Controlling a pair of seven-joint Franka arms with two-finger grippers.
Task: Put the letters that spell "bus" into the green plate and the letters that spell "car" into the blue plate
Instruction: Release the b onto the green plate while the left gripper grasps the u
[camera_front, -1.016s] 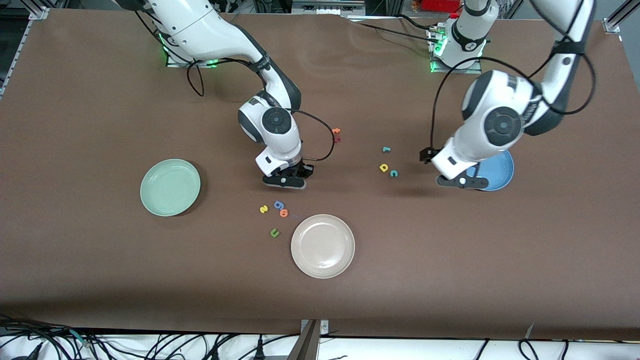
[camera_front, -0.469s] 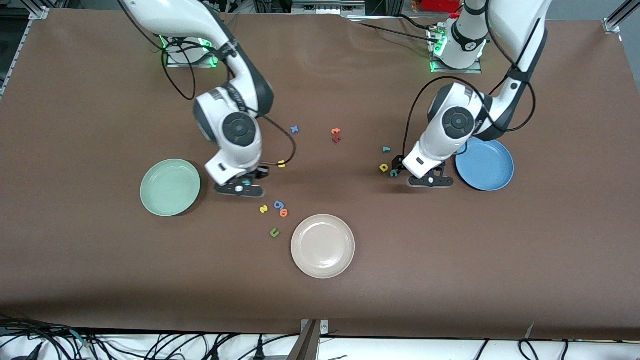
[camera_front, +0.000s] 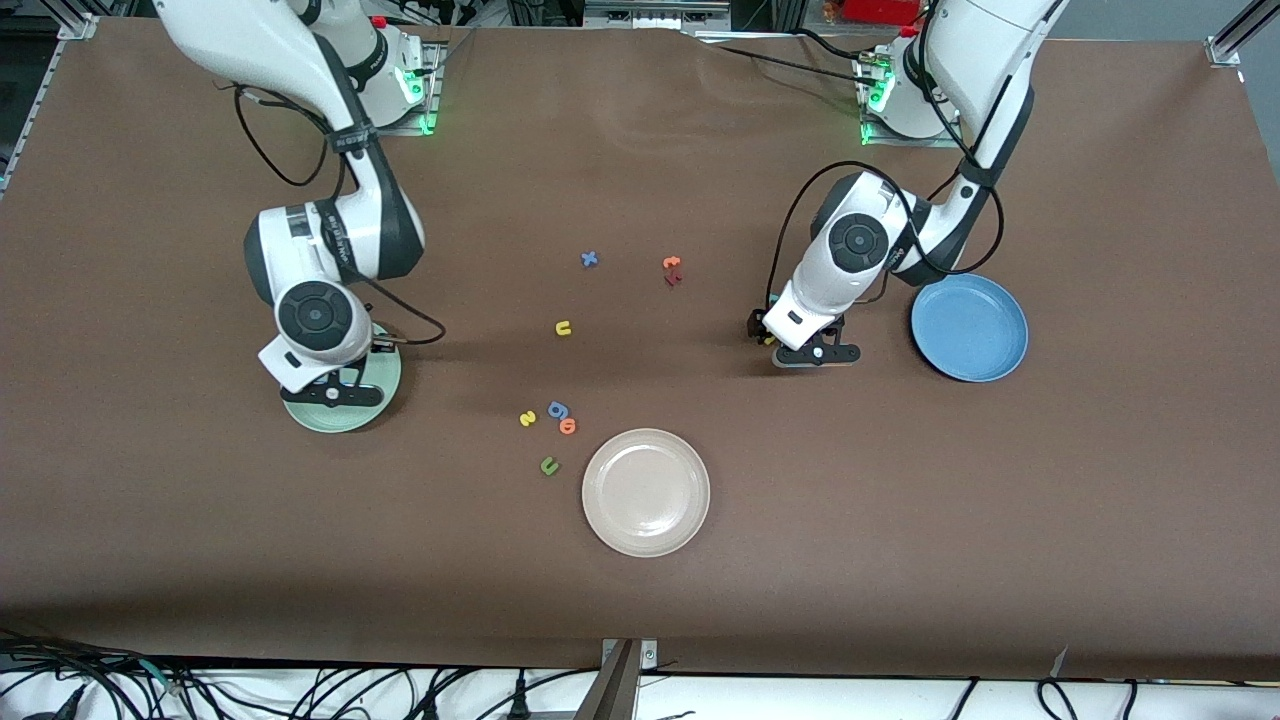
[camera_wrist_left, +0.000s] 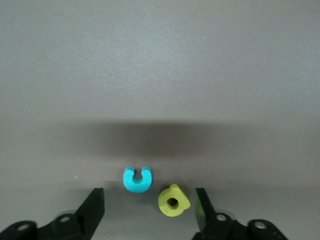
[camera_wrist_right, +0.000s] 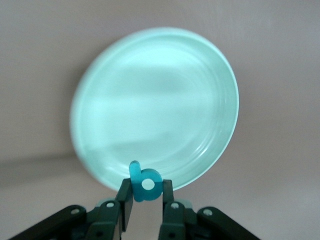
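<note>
Right wrist view: the tiny teal foam "b" (camera_wrist_right: 145, 184) is pinched between the pressed-together fingers of the right gripper (camera_front: 331, 392), which has been carried from table centre to hang over the round pale mint-green plate (camera_wrist_right: 155, 100); the plate lies just below, so a drop seems next. The left gripper (camera_wrist_left: 150, 212) has been swung off the round mid-blue plate (camera_front: 968, 327) & is spread, w/ the teal foam "c" (camera_wrist_left: 137, 179) & yellow foam "a" (camera_wrist_left: 173, 200) lying between its jaws.

text: none legible | labels: none | foam letters (camera_front: 548, 415): no print
</note>
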